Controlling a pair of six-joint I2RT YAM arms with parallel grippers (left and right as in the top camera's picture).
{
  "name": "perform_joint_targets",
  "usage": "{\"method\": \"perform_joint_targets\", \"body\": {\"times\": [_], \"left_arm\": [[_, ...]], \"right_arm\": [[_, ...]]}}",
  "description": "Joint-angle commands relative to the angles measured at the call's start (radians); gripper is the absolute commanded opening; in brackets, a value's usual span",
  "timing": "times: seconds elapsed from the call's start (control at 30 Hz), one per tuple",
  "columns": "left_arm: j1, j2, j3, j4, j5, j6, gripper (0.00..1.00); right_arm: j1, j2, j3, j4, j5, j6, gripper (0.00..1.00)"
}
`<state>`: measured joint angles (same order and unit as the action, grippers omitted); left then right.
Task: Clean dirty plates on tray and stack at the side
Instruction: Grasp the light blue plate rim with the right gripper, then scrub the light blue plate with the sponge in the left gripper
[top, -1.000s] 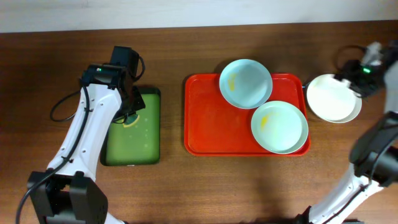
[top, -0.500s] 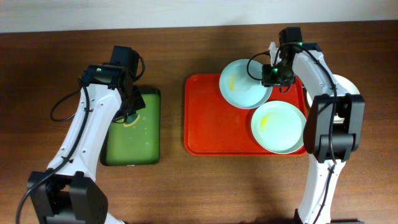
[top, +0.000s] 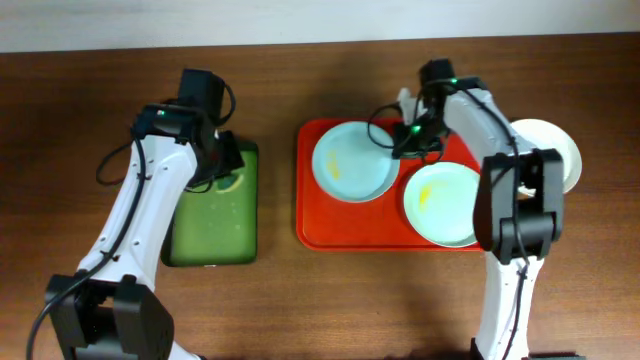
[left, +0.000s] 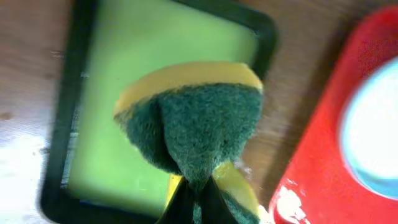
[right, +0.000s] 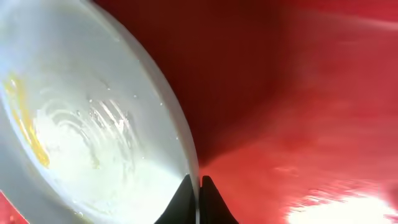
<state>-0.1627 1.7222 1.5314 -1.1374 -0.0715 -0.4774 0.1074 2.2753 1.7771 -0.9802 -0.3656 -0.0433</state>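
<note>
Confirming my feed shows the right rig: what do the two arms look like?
Both the left arm and right arm have white links, black joints and bases, loose black cables looping beside them, and a small green light near the wrist. The fingers are thin, dark and tapered.

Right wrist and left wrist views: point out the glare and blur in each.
Right wrist: a white glare patch on the tray at lower right, wet streaks glinting on the plate. Left wrist: the sponge and the green tray behind it are blurred.
</note>
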Motion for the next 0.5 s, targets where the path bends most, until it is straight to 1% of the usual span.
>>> {"method": "perform_joint_targets", "body": {"times": [0.0, 0.03, 0.07, 0.1, 0.13, 0.17, 0.2, 0.23, 0.27, 0.3, 0.37, 0.4, 0.47], "left_arm": [[-0.093, -0.002, -0.074, 0.109, 0.147, 0.05, 0.0], [-0.116, 0.0, -0.087, 0.133, 0.148, 0.044, 0.0], [-0.155, 0.013, -0.097, 0.167, 0.147, 0.002, 0.0], [-0.185, 0.027, -0.098, 0.2, 0.147, -0.028, 0.0], [-0.206, 0.042, -0.098, 0.231, 0.146, -0.03, 0.0], [-0.227, 0.066, -0.098, 0.265, 0.147, -0.034, 0.0], [-0.245, 0.103, -0.098, 0.296, 0.148, -0.064, 0.0], [-0.262, 0.142, -0.098, 0.333, 0.162, -0.072, 0.0], [-0.271, 0.164, -0.098, 0.36, 0.174, -0.072, 0.0], [-0.29, 0.2, -0.098, 0.419, 0.2, -0.072, 0.0], [-0.317, 0.243, -0.098, 0.492, 0.214, -0.095, 0.0], [-0.328, 0.265, -0.098, 0.524, 0.215, -0.122, 0.0], [-0.35, 0.31, -0.098, 0.611, 0.253, -0.126, 0.0]], "right_arm": [[0.068, 0.009, -0.007, -0.046, 0.002, -0.013, 0.14], [0.076, 0.009, -0.007, -0.053, 0.027, -0.013, 0.18], [0.082, 0.009, -0.007, -0.047, 0.07, -0.013, 0.27], [0.081, 0.009, -0.007, -0.023, 0.1, -0.014, 0.29], [0.081, 0.009, -0.007, 0.008, 0.108, -0.014, 0.32], [0.082, 0.009, -0.007, 0.042, 0.108, -0.03, 0.32], [0.084, 0.009, -0.007, 0.082, 0.108, -0.032, 0.32], [0.084, 0.009, -0.007, 0.098, 0.108, -0.032, 0.3], [0.084, 0.009, -0.007, 0.097, 0.108, -0.032, 0.19], [0.084, 0.009, -0.008, 0.089, 0.108, -0.031, 0.07], [0.084, 0.009, -0.01, 0.053, 0.108, -0.031, 0.04], [0.084, 0.009, -0.01, 0.04, 0.108, -0.031, 0.04], [0.084, 0.009, -0.012, 0.029, 0.108, -0.031, 0.04]]}}
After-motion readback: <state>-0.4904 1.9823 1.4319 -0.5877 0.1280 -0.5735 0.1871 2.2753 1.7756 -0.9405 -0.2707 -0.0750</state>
